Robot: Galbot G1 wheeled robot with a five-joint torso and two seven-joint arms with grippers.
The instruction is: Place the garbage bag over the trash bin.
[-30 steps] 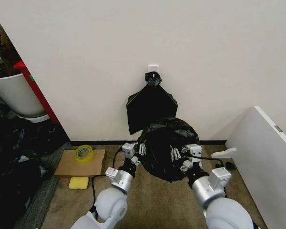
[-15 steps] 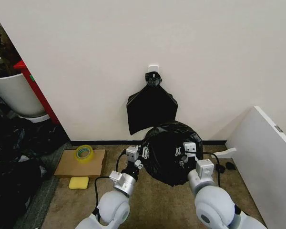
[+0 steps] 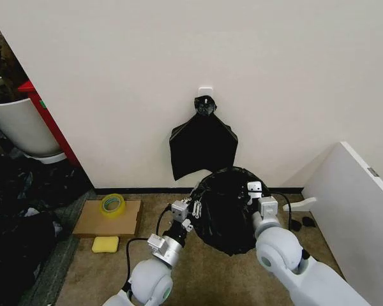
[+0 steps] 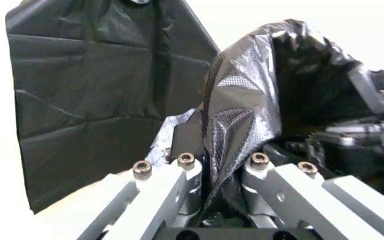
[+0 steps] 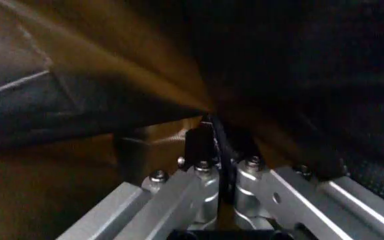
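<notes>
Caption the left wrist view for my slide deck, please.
Left gripper shut on the garbage bag's crinkled film, spare bags hanging behind.

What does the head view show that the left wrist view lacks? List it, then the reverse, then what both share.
Head view alone: the tape roll on flat cardboard, the yellow sponge, the right gripper at the bag's far side.
Left wrist view alone: film pinched between the left gripper and its fingers.
Both: the garbage bag and the hanging bunch of bags.
</notes>
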